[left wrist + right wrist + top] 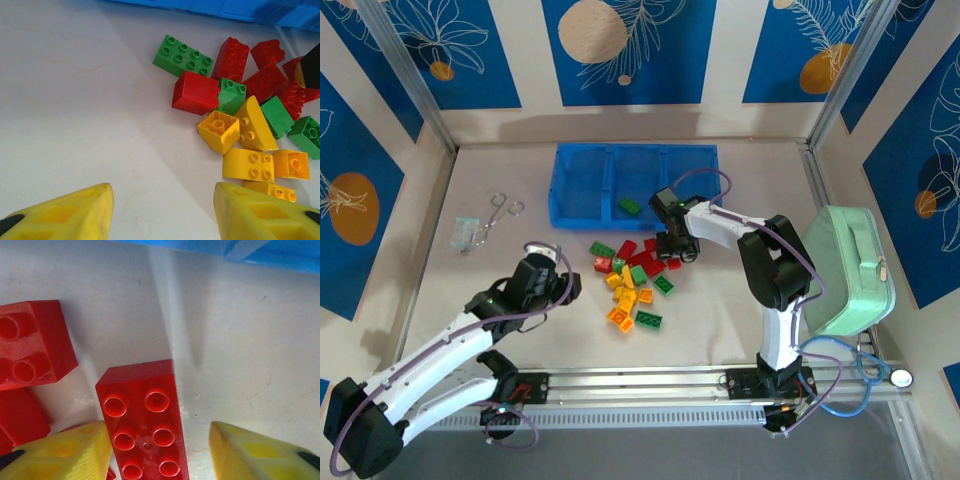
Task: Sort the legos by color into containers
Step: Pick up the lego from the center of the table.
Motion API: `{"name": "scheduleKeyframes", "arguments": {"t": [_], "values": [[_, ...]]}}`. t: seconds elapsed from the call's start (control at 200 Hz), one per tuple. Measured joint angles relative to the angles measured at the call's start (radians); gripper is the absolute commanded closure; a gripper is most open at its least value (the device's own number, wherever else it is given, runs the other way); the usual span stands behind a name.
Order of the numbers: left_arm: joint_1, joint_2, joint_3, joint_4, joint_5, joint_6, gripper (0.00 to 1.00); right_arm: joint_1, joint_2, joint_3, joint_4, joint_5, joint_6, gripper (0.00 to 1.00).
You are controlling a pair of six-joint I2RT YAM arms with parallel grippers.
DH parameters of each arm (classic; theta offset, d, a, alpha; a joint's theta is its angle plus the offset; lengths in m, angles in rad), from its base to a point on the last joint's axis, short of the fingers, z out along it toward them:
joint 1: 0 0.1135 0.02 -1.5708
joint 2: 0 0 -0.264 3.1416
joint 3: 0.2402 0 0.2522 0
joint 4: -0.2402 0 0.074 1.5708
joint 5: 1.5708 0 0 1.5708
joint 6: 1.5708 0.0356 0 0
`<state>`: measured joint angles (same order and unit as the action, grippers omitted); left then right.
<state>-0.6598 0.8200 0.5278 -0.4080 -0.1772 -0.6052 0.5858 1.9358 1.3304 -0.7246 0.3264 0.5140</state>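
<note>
1. The red two-by-four brick lies flat and studs up on the table, in the lower middle of the right wrist view. Its long axis runs nearly top to bottom of that frame, leaning slightly left at the top.
2. The right gripper straddles the brick across its narrow width. The finger at lower left sits against the brick's edge, while the finger at lower right stands apart, with bare table between. The jaws are open and nothing is pinched yet.
3. I judge that the coming move turns on closing square across that short side. The brick sits off-centre toward the lower-left finger, so it may slide before both pads bear on it.
4. In the top view, the pile of legos lies just below the blue tray, whose middle compartment holds one green brick.
5. The left gripper hovers left of the pile, fingers apart over bare table and holding nothing — the right arm is plainly nearer.
</note>
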Motion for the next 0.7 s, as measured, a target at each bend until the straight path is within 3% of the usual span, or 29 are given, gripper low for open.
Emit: {"name": "scheduleKeyframes", "arguments": {"t": [0.225, 0.535, 0.7], "values": [[0.000, 0.000, 0.000, 0.000, -0.007, 0.000, 0.45, 0.043, -0.016, -0.025, -0.005, 0.037, 0.026, 0.68], [0.000, 0.000, 0.000, 0.001, -0.007, 0.000, 0.45, 0.056, -0.164, -0.025, -0.074, 0.097, 0.038, 0.71], [0.000, 0.008, 0.000, 0.001, -0.007, 0.001, 0.45, -0.009, -0.179, 0.089, -0.117, 0.113, 0.008, 0.71]]}}
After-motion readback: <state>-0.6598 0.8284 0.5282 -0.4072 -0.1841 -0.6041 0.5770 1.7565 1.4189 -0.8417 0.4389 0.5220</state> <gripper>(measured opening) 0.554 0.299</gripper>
